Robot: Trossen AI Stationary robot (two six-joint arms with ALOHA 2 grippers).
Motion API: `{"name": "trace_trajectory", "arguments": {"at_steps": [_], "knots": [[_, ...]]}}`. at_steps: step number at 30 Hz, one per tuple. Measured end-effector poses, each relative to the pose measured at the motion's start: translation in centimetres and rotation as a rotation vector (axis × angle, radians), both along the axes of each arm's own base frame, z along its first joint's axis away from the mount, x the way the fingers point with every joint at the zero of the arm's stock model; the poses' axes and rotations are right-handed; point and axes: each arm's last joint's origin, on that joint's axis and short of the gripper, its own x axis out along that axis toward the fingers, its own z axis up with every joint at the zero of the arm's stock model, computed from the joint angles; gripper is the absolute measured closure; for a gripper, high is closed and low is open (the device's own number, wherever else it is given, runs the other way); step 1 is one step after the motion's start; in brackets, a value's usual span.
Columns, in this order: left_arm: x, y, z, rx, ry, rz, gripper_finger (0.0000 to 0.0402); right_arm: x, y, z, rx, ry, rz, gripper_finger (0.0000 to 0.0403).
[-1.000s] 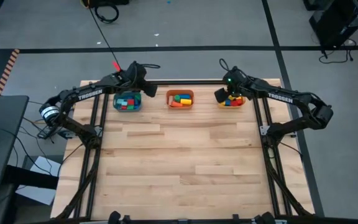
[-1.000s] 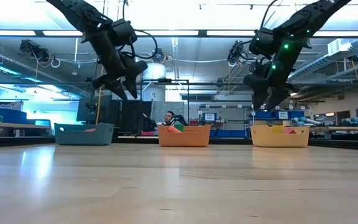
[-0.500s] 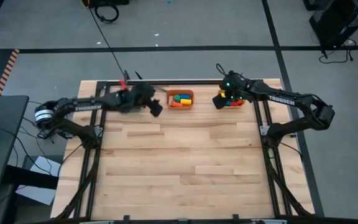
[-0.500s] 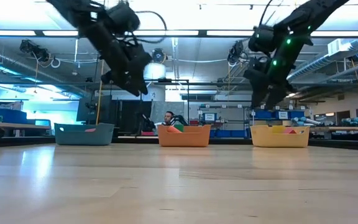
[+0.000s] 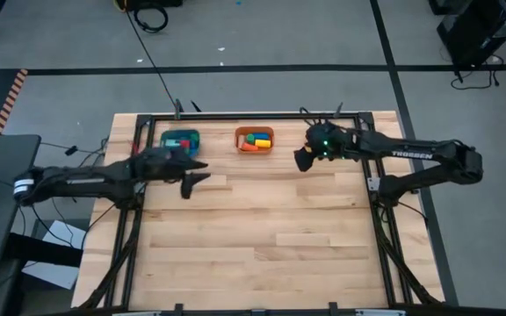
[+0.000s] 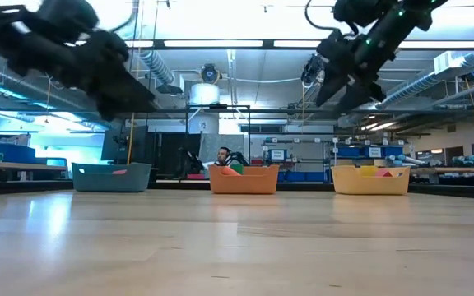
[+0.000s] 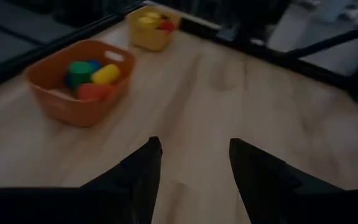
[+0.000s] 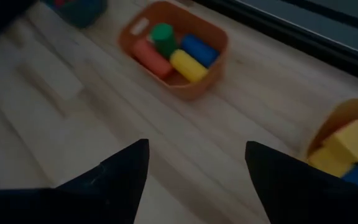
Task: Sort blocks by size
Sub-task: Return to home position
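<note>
Left gripper (image 5: 195, 177): left of centre in the high view, just below the teal bin (image 5: 164, 140), raised well above the surface (image 5: 253, 228). Its fingers (image 7: 143, 174) stand apart with nothing between them.
Right gripper (image 5: 300, 160): right of centre in the upper part of the high view, just right of the orange bin (image 5: 238, 139) and also raised. Its fingers (image 8: 122, 177) are spread wide and hold nothing.
Blocks (image 8: 190, 65): those in view lie inside the three bins along the upper edge of the surface.
Teal bin: upper left of the surface, holding green, red and blue pieces.
Orange bin: upper centre, holding green, blue, yellow and red rounded pieces lying side by side.
Yellow bin (image 6: 370, 181): at the right in the low view, with yellow, blue and red blocks inside. In the high view the right arm covers it.
Surface: pale wooden planks inside a dark frame.
Person (image 6: 223, 154): in the low view, far back in the room, just above the orange bin's rim.
</note>
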Motion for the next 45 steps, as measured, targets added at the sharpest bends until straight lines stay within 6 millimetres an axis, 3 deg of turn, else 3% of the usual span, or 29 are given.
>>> {"name": "trace_trajectory", "arguments": {"at_steps": [7,15,22,29,35,40,45], "knots": [[-2.9,-2.2,-1.4,0.011,-0.123,-0.082,0.0204,0.8,1.4,0.3,0.029,-0.078,-0.009,0.0121],[-5.0,-3.3,-3.5,0.004,-0.201,-0.147,0.0204,1.2,2.3,0.5,0.066,-0.129,-0.014,0.0117],[-6.3,-3.9,-3.0,0.027,-0.319,-0.221,0.0204,1.3,2.8,0.5,0.106,-0.150,-0.037,0.0121],[-6.4,-4.3,-2.7,0.017,-0.337,-0.311,0.0204,1.4,3.2,0.6,0.132,-0.168,-0.039,0.0117],[-6.5,-4.5,-1.2,0.105,-0.480,-0.344,0.0204,1.5,3.7,0.6,0.176,-0.168,0.024,0.0121],[-6.2,-4.5,-2.9,0.098,-0.373,-0.321,0.0204,1.6,4.0,0.5,0.196,-0.168,0.052,0.0122],[-6.2,-4.0,-3.2,0.260,-0.322,-0.197,0.0204,1.6,4.0,0.5,0.175,-0.158,0.073,0.0119]]}}
